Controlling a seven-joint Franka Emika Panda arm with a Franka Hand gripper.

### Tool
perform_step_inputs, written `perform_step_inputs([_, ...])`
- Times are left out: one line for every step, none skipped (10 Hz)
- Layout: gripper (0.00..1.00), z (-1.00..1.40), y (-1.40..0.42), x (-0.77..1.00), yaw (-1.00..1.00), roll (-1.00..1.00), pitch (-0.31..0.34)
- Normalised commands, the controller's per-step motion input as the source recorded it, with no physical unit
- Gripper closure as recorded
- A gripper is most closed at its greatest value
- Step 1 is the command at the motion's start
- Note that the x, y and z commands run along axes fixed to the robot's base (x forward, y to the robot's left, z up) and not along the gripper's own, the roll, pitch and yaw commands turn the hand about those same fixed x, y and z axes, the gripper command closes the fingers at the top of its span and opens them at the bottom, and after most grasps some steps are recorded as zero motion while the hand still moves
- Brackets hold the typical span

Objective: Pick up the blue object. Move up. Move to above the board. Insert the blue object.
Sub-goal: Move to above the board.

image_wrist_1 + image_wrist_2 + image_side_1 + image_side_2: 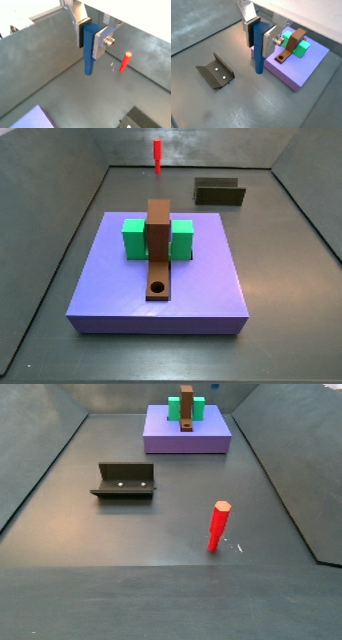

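My gripper is shut on the blue peg, which hangs upright between the silver fingers, its lower end free above the grey floor. Both wrist views show this; in a wrist view the gripper holds the peg beside the near edge of the purple slab. The brown board runs through the green block on the slab. In both side views the board shows, with its round hole near one end. The gripper is outside both side views, but the blue peg's tip shows at the top edge of one.
A red peg stands upright on the floor away from the slab. The fixture stands on the floor. Grey walls ring the workspace.
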Motion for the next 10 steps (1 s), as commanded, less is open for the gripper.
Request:
perform_step_inputs([1.0,0.18,0.0,0.03,0.0,0.02,0.046])
perform_step_inputs([1.0,0.27,-1.4,0.22,-0.18,0.1,0.063])
perform_step_inputs([1.0,0.25,-1.4,0.21,-0.17,0.11,0.067])
perform_step_inputs([1.0,0.26,-1.4,0.23,-0.08,0.09,0.095])
perform_step_inputs([1.0,0.26,-1.4,0.25,-0.06,0.04,0.111])
perform_step_inputs([1.0,0.26,-1.4,0.28,-0.02,0.02,0.143])
perform_step_inputs([1.0,0.27,-1.4,0.31,0.0,0.01,0.164])
perform_step_inputs([1.0,0.18,-0.87,0.24,0.0,0.0,0.172])
perform_step_inputs([1.0,0.13,-0.64,0.2,0.01,0.0,0.159])
perform_step_inputs([1.0,0.08,-0.32,0.11,0.01,0.01,0.113])
